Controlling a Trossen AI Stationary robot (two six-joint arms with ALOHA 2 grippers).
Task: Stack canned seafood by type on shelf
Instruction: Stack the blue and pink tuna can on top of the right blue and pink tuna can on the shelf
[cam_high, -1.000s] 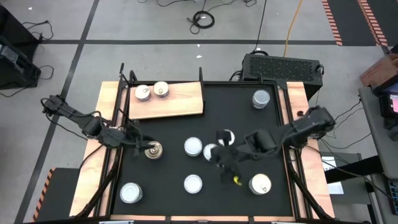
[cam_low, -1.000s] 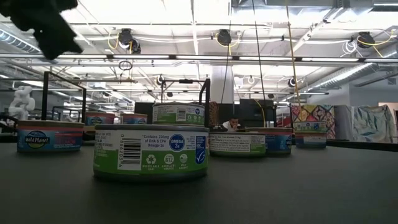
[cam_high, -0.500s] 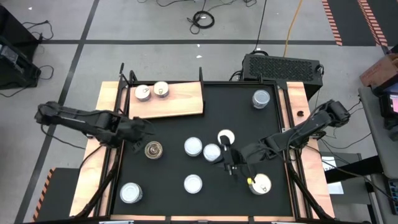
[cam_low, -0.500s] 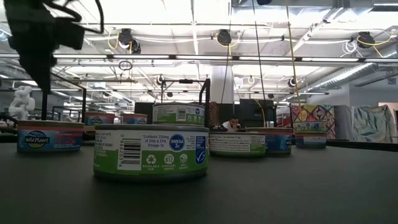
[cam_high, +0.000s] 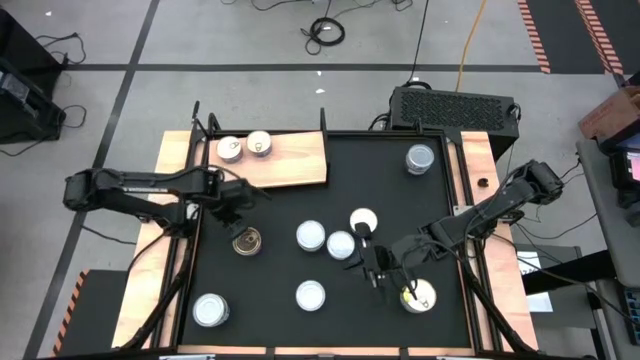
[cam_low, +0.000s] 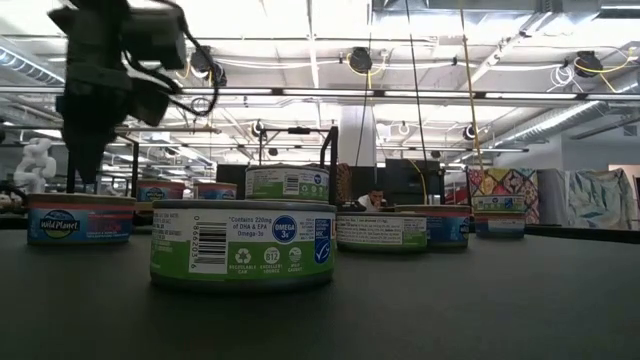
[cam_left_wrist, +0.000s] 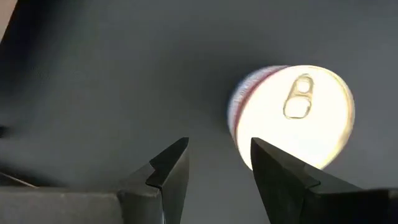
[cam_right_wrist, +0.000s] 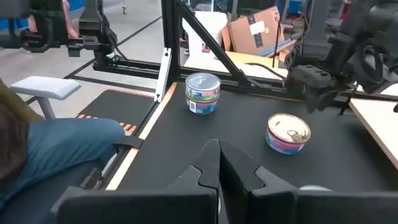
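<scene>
Two gold-top tins (cam_high: 244, 147) sit side by side on the shelf (cam_high: 298, 158), at about 11 o'clock on my table. I think most of the job is left, since at least eight more tins lie spread over the black mat (cam_high: 300, 205). My left gripper (cam_high: 245, 196) hangs just above a gold-top tin (cam_high: 246, 240) near 9 o'clock, fingers apart and empty. My right gripper (cam_high: 377, 273) is squeezed closed on nothing, beside a tin (cam_high: 419, 297) at 5 o'clock.
</scene>
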